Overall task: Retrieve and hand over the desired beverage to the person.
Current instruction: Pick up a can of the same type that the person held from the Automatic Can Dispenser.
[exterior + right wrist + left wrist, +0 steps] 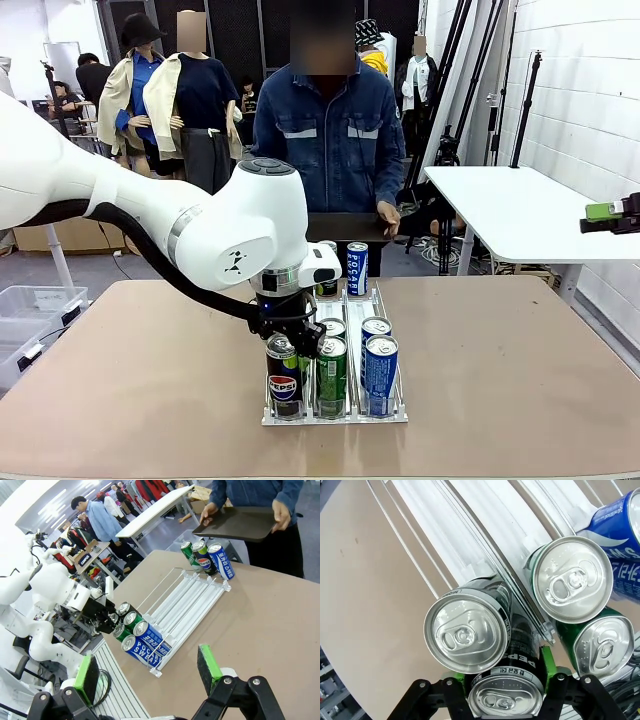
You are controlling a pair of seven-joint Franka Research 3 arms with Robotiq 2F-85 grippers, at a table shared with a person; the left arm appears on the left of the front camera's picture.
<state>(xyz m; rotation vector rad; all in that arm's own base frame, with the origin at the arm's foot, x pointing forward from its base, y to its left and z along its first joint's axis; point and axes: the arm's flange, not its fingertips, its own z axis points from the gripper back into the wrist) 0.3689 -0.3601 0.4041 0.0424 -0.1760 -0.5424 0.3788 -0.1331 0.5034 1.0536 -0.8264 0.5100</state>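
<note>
Squeezed tight between the green pads (547, 664) of the left pincer (287, 342): the front Pepsi can (283, 386), in the left lane of the clear rack (402, 412). Standing straight up, low in its lane, at the end near the robot.

Close behind it in the same lane, another black can (467, 632). Just beside, past a thin clear wall, two green cans (331, 372) in the middle lane. Next to those, two blue cans (380, 375) in the right lane. All packed close at this end, so not much room on that side of the pincer. More room on the other side, with bare brown table (130, 380) there.

Farther up the rack, long open lanes with clear walls. At the far end, three more cans (205, 557) standing in a row.

Past them, at the far edge of the table, the person (340, 140) in a blue jacket. Held flat in both hands, just beyond that edge, a dark tray (235, 525).

Lots of open table to the right of the rack too. Near end of the rack close to the robot's edge of the table.

Off to the right side, well away from the rack, the right pincer (147, 672), with its green pads wide apart.
</note>
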